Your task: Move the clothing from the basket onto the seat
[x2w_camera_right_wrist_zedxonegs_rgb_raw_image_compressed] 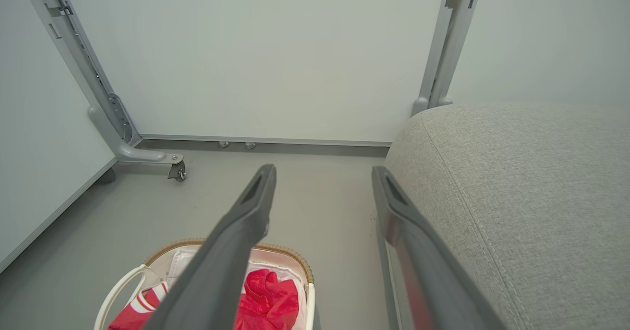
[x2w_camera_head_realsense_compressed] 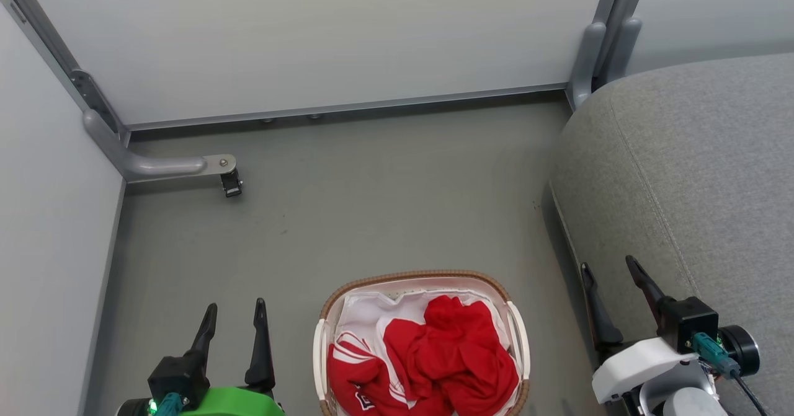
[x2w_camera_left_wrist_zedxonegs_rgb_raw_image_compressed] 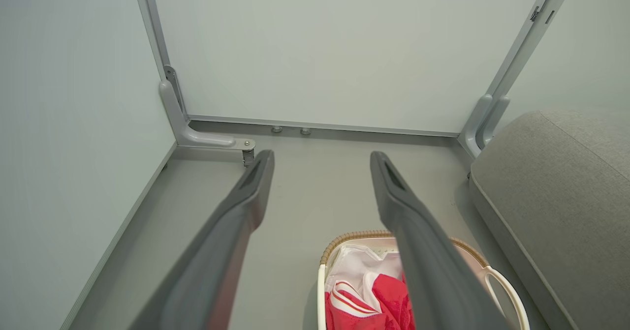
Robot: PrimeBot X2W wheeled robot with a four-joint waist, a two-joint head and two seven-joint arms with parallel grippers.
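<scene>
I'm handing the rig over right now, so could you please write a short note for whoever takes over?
Left hand: open, empty, above the floor left of the basket.
Right hand: open, empty, by the edge of the sofa.
Red clothes: both pieces lie in the basket.
Done: nothing on the sofa yet.
Left: move both pieces onto the sofa.

Crumpled red clothing heaped in brown-rimmed white basket, grey seat just beside

Bare floor lies open ahead of the left tool. The seat bulks just right of the right tool.
</scene>
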